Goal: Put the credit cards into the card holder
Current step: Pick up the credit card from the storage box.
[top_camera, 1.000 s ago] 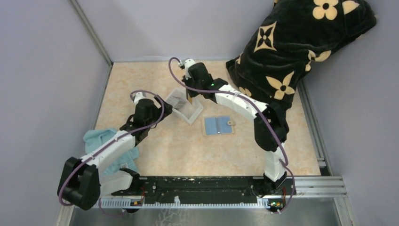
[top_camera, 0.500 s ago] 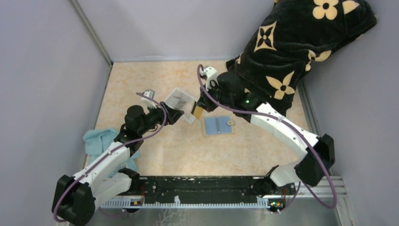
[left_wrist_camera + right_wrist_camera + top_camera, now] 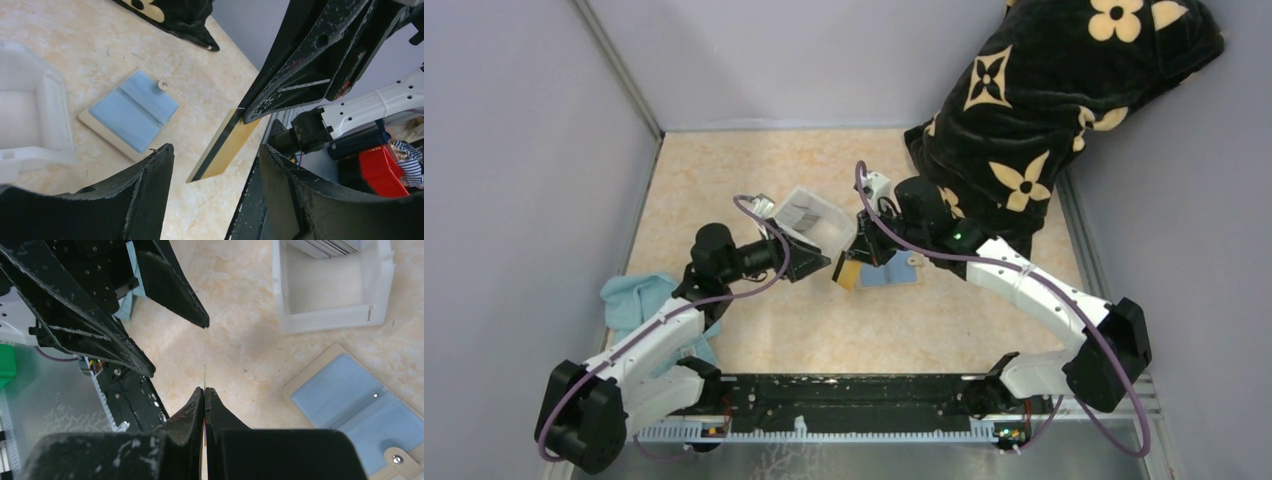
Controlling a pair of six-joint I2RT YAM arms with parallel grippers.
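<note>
Holding a tan-gold card in the right claw, jaws clamped on its upper end.
The card hangs tilted above the tabletop, just beside the open card holder, which lies flat, blue lining up. The left claw faces the card, jaws apart and empty, near the white tray holding more cards.

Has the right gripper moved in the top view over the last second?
Yes. The right gripper left the tray and came toward the near edge. It is now at the card holder's left edge, shut on a gold card.
</note>
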